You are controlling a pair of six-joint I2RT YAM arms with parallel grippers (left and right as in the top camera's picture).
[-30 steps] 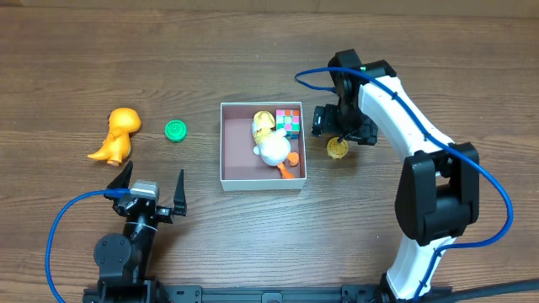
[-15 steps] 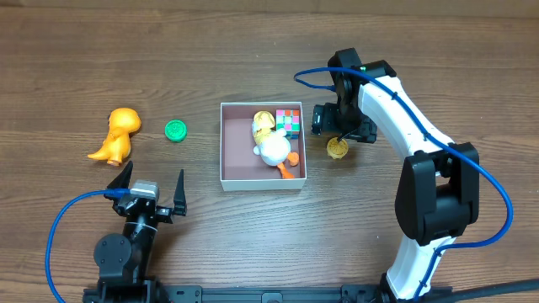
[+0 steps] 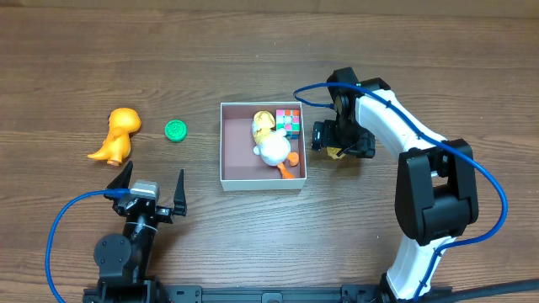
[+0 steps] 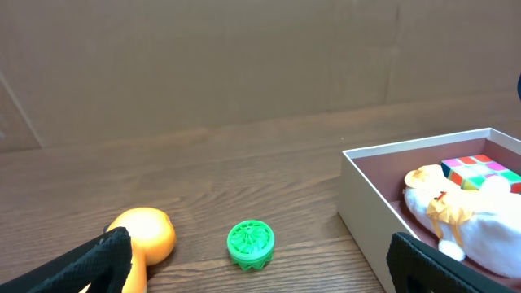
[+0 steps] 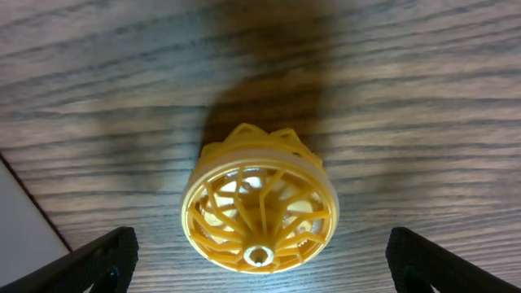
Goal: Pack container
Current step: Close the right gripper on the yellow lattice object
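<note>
The container (image 3: 240, 177) is a shallow square box with white walls in the middle of the table; it also shows in the left wrist view (image 4: 370, 207). Inside lie a white-and-yellow duck toy (image 3: 271, 145) and a colourful cube (image 3: 289, 121). My right gripper (image 3: 340, 150) is open, pointing down over a yellow ribbed wheel (image 5: 259, 212) just right of the box; the wheel sits between the jaws, untouched. My left gripper (image 3: 150, 192) is open and empty near the front left, facing a green ribbed wheel (image 4: 251, 243).
An orange dinosaur toy (image 3: 116, 135) lies at the far left, with the green wheel (image 3: 175, 130) between it and the box. The box's white wall edge shows at the left of the right wrist view (image 5: 24, 224).
My right gripper has moved down and slightly toward the front, now covering the yellow wheel in the overhead view. The left arm has not moved.
</note>
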